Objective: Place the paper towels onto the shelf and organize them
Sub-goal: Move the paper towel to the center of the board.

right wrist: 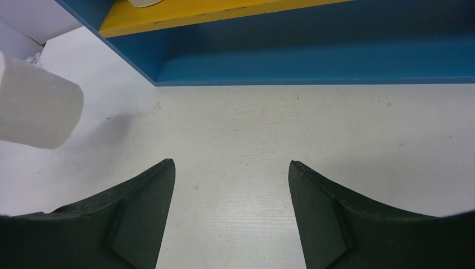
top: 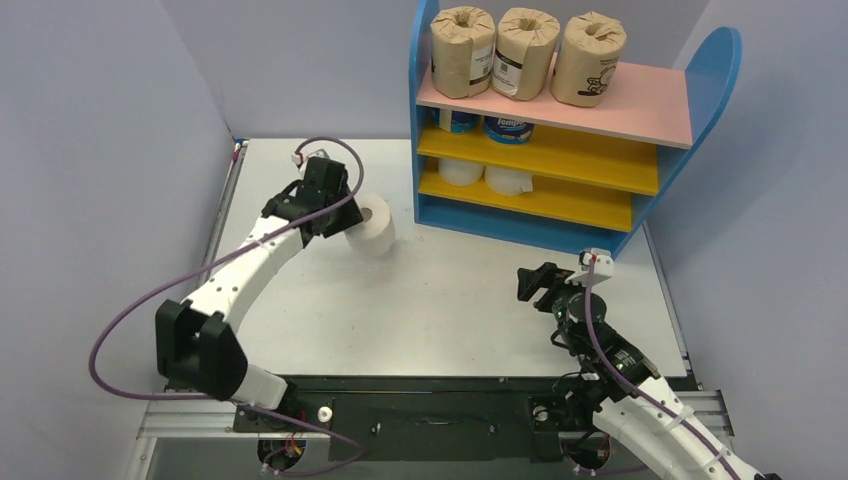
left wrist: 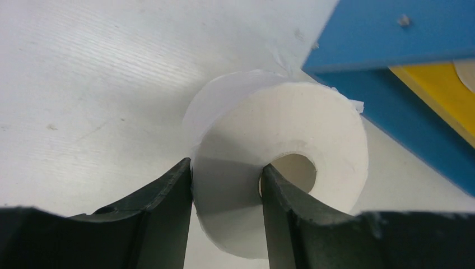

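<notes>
Left gripper: your left gripper (left wrist: 227,172) is pinching the plain white roll (left wrist: 313,129) through its wall, with one finger inside the hollow core and the other pressed on the outer side.
Held roll: it hangs tilted at the fingertips, its open core end turned toward the wrist camera. In the right wrist view it looks lifted off the table (top: 450,300), with a shadow beneath it. It sits just beside the shelf's near left corner, not touching it as far as you can see.
Right gripper: your right gripper (right wrist: 231,165) has its jaws spread wide with only bare table between them. It sits well above the table toward the right edge, facing the bottom of the shelf.
Shelf: the shelf (top: 700,70) stands at the far edge of the table, toward the far right corner, open side facing you.
Pink top board: the pink top board (top: 640,105) carries three brown-wrapped rolls (top: 526,52) in a row on its left part, touching side by side.
Middle yellow board: the middle yellow board (top: 590,160) holds two blue-and-white Tempo rolls (top: 508,128) at its left end, partly hidden under the top board.
Lower yellow board: the lower yellow board (top: 580,205) holds two white rolls (top: 508,180) at its left end, side by side.
</notes>
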`<act>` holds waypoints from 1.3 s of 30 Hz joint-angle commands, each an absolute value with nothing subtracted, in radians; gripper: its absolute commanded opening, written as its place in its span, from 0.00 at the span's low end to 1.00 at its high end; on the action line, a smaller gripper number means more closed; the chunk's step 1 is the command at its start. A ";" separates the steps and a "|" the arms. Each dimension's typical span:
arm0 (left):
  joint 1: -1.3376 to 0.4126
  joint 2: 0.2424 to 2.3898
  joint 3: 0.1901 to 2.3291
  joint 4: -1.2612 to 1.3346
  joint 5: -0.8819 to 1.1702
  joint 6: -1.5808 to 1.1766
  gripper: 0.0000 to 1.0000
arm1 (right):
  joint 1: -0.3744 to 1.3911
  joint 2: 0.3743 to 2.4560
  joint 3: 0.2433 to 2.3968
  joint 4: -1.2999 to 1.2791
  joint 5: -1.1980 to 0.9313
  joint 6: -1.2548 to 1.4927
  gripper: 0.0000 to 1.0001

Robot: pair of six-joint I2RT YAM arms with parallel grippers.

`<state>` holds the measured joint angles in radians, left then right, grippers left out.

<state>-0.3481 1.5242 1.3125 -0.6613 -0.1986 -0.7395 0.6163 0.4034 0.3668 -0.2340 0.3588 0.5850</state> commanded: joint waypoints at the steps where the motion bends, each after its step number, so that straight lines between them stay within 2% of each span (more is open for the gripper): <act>1: -0.508 1.358 1.245 -0.614 -0.223 -0.726 0.35 | 0.620 0.449 0.428 -0.246 0.379 0.578 0.69; 6: -0.707 1.316 1.175 -0.595 -0.260 -0.742 0.35 | 0.620 0.459 0.448 -0.280 0.415 0.634 0.69; 10: -0.846 1.317 1.129 -0.532 -0.275 -0.762 0.36 | 0.616 0.422 0.437 -0.324 0.483 0.754 0.79; 13: -0.901 1.353 1.131 -0.491 -0.288 -0.761 0.35 | 0.604 0.404 0.431 -0.327 0.419 0.791 0.89; 15: -0.930 1.395 1.149 -0.464 -0.298 -0.754 0.36 | 0.598 0.422 0.444 -0.339 0.378 0.798 0.90; 23: -0.964 1.573 1.226 -0.425 -0.307 -0.733 0.36 | 0.591 0.474 0.522 -0.518 0.510 0.788 0.91; 30: -0.996 1.688 1.319 -0.438 -0.306 -0.707 0.37 | 0.591 0.487 0.514 -0.541 0.491 0.768 0.88; 34: -1.004 1.708 1.343 -0.451 -0.306 -0.697 0.41 | 0.592 0.510 0.510 -0.531 0.452 0.761 0.87; 38: -1.009 1.702 1.362 -0.473 -0.305 -0.693 0.52 | 0.593 0.534 0.517 -0.522 0.405 0.748 0.86; 39: -1.009 1.699 1.365 -0.477 -0.305 -0.692 0.58 | 0.594 0.544 0.525 -0.519 0.383 0.741 0.86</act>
